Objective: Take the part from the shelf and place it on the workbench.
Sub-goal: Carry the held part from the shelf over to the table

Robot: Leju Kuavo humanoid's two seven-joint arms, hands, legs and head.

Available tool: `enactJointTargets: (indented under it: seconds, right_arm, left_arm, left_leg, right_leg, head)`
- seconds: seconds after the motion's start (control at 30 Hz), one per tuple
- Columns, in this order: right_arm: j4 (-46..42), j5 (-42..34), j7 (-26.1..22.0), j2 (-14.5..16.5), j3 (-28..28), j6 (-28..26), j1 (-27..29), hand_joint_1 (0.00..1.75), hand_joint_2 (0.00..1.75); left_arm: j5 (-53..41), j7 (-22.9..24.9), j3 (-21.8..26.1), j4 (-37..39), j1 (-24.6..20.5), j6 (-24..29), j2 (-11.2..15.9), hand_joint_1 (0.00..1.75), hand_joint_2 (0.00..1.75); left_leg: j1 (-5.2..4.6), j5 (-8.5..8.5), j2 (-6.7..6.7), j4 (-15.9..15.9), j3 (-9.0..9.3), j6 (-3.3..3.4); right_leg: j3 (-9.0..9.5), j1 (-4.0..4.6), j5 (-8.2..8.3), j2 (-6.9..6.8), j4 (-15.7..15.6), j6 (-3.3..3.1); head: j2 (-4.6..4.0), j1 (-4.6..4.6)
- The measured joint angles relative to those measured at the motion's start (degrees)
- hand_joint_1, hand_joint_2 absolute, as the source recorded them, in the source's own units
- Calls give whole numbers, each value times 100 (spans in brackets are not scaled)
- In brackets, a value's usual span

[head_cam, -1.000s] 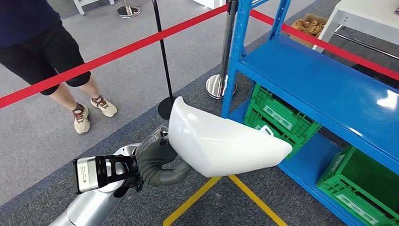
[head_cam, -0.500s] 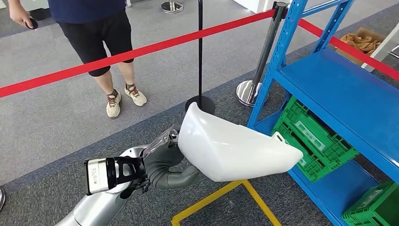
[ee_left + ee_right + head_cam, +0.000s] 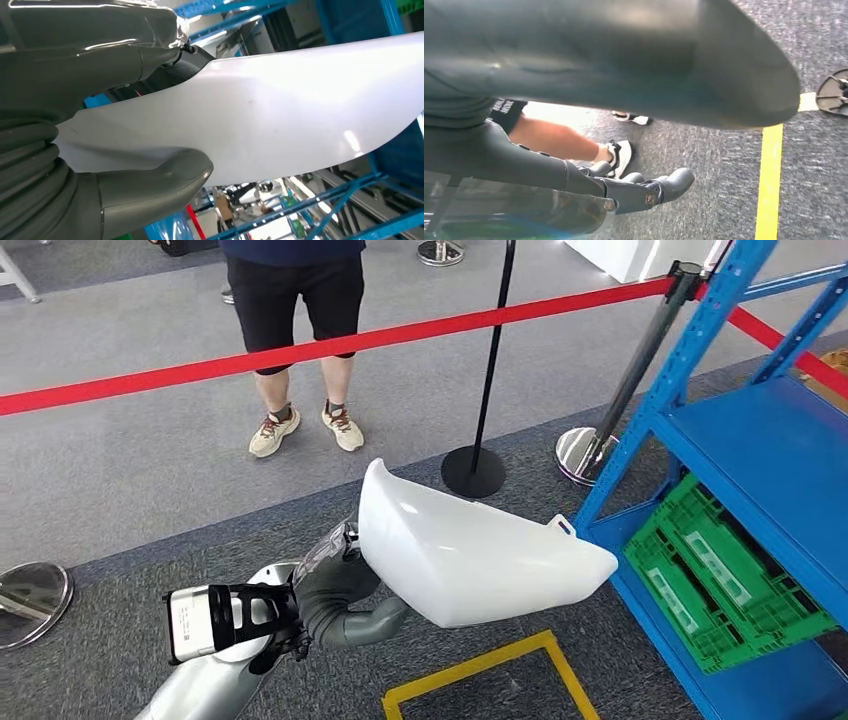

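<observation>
1. The left robot hand (image 3: 335, 590) grips the white part (image 3: 480, 555) at its near, upturned end; in the left wrist view the thick thumb (image 3: 150, 197) presses one face of the part (image 3: 260, 115) while the other fingers (image 3: 90, 55) wrap the opposite side.
2. The part hangs in the air over the dark carpet, its long body pointing toward the blue shelf (image 3: 760, 440). Its far tip lies just beside the shelf's front upright, apart from it.
3. Green crates (image 3: 725, 585) sit on the shelf's lowest level, near the part's tip.
4. Yellow floor tape (image 3: 480, 670) marks a corner directly under the part.
5. A red barrier belt (image 3: 330, 345) runs across the scene beyond the part, carried by a chrome-based post (image 3: 625, 390) next to the shelf.
6. A person (image 3: 295, 335) in dark shorts and light shoes stands behind the belt, well apart from the part.
7. The right robot hand (image 3: 634, 192) hangs low over the carpet, fingers loosely extended and apart, holding nothing; a yellow line (image 3: 771, 175) runs beside it.
</observation>
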Motion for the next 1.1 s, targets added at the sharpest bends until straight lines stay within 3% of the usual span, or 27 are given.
enactJointTargets:
  seconds: [0.03,0.1,0.13,0.2,0.23,0.27,0.3,0.37,0.43,0.47,0.53,0.6,0.67,0.73,0.77,0.8,0.83,0.87,0.93,0.97,1.03,1.1]
  right_arm:
    - [-1,10,14,-8,4,-8,-7,0,0]
    - [-3,45,70,-46,12,-28,-6,0,0]
    - [-3,69,116,-88,13,-36,9,0,0]
    - [-5,127,226,-225,13,-55,70,0,0]
    - [-8,153,275,-307,13,-66,100,0,0]
    - [-13,173,307,-392,13,-78,121,0,0]
    - [-22,182,324,-475,13,-86,132,0,0]
    - [-41,183,302,-619,15,-95,136,0,0]
    - [-54,195,229,-717,21,-104,129,0,0]
    - [-59,210,191,-744,33,-112,124,0,0]
    - [-68,240,139,-771,68,-134,103,0,0]
    - [-74,272,88,-775,97,-161,84,0,0]
    - [-77,297,41,-768,107,-177,80,0,0]
    - [-77,306,21,-758,119,-185,80,0,0]
    - [-77,308,18,-752,126,-189,76,0,0]
    - [-77,308,15,-744,135,-191,70,0,0]
    - [-77,310,9,-734,144,-191,62,0,0]
    - [-77,321,1,-726,153,-192,55,0,0]
    - [-77,355,-26,-714,177,-203,43,0,0]
    - [-77,371,-47,-708,193,-218,34,0,0]
    - [-78,377,-105,-691,220,-269,2,0,0]
    - [-79,358,-163,-677,230,-316,-31,0,0]
  left_arm:
    - [-1,-9,13,-6,19,0,4,175,175]
    - [1,-67,38,-10,62,0,7,175,175]
    - [-8,-111,46,-7,93,1,6,175,175]
    - [-49,-202,55,6,186,5,9,175,175]
    - [-75,-235,59,11,239,8,14,175,175]
    - [-95,-257,63,13,282,14,19,175,175]
    - [-111,-274,67,13,309,26,24,175,175]
    - [-138,-308,79,3,340,61,23,175,175]
    - [-160,-332,96,-18,386,90,19,175,175]
    - [-164,-336,105,-33,417,95,18,175,175]
    - [-165,-337,127,-74,473,96,19,175,175]
    - [-152,-335,152,-113,497,94,21,175,175]
    - [-123,-332,184,-129,521,94,27,175,175]
    - [-100,-329,222,-130,573,93,42,175,175]
    - [-94,-328,238,-130,598,91,51,175,175]
    - [-90,-328,250,-130,614,89,61,175,175]
    - [-86,-329,261,-131,621,87,67,175,175]
    - [-77,-336,272,-131,620,78,71,175,175]
    - [-47,-388,291,-133,617,40,72,175,175]
    - [-24,-426,299,-134,616,12,72,175,175]
    - [26,-474,316,-145,615,-49,67,175,175]
    - [78,-427,329,-180,597,-102,31,175,175]
  left_leg:
    - [4,19,-71,-15,2,40]
    - [31,57,-205,-52,18,116]
    - [39,67,-271,-57,21,143]
    - [27,73,-436,-55,14,177]
    - [20,74,-527,-52,13,182]
    - [16,75,-615,-48,17,184]
    - [17,75,-697,-40,23,182]
    - [14,66,-846,-13,23,160]
    - [16,66,-974,8,-9,107]
    - [23,76,-1033,5,-26,71]
    - [48,87,-1108,2,-54,6]
    - [39,-75,-878,239,-186,-49]
    - [40,-436,-530,931,-532,-94]
    - [62,-664,-415,1607,-878,-127]
    - [73,-633,-397,1676,-917,-134]
    - [80,-498,-369,1487,-820,-135]
    - [85,-312,-302,1105,-614,-128]
    - [75,-164,-157,663,-370,-119]
    - [43,-20,29,86,-33,-67]
    - [22,-23,44,2,13,-37]
    - [21,6,-105,-15,11,36]
    - [49,35,-232,-44,23,109]
  right_leg:
    - [10,-13,-25,23,12,35]
    - [-86,-32,-224,296,284,84]
    - [-234,-37,-402,493,609,95]
    - [-629,-35,-728,685,1411,96]
    - [-764,-34,-769,716,1649,92]
    - [-795,-35,-692,733,1656,84]
    - [-704,-38,-506,762,1407,74]
    - [-350,-62,-106,969,569,62]
    - [-128,-72,39,1144,67,51]
    - [-104,-60,20,1149,25,39]
    - [-76,-44,49,1020,-4,-16]
    - [-49,-51,74,877,-42,-84]
    - [-45,-48,74,728,-53,-122]
    - [-51,-42,66,562,-51,-129]
    - [-50,-42,60,481,-50,-127]
    - [-42,-42,52,405,-50,-120]
    - [-26,-42,40,336,-50,-109]
    - [-6,-33,23,275,-49,-88]
    - [27,-8,-15,170,-45,-34]
    - [44,2,-26,116,-49,-5]
    - [77,-10,-43,35,-64,53]
    - [10,-35,-192,264,132,104]
  head:
    - [0,3]
    - [0,32]
    - [0,53]
    - [0,77]
    - [0,79]
    - [0,81]
    - [0,82]
    - [0,85]
    - [0,82]
    - [0,82]
    - [0,82]
    - [0,59]
    - [0,37]
    - [0,35]
    - [0,33]
    - [0,34]
    - [0,33]
    - [0,33]
    - [0,40]
    - [0,45]
    - [0,45]
    - [0,58]
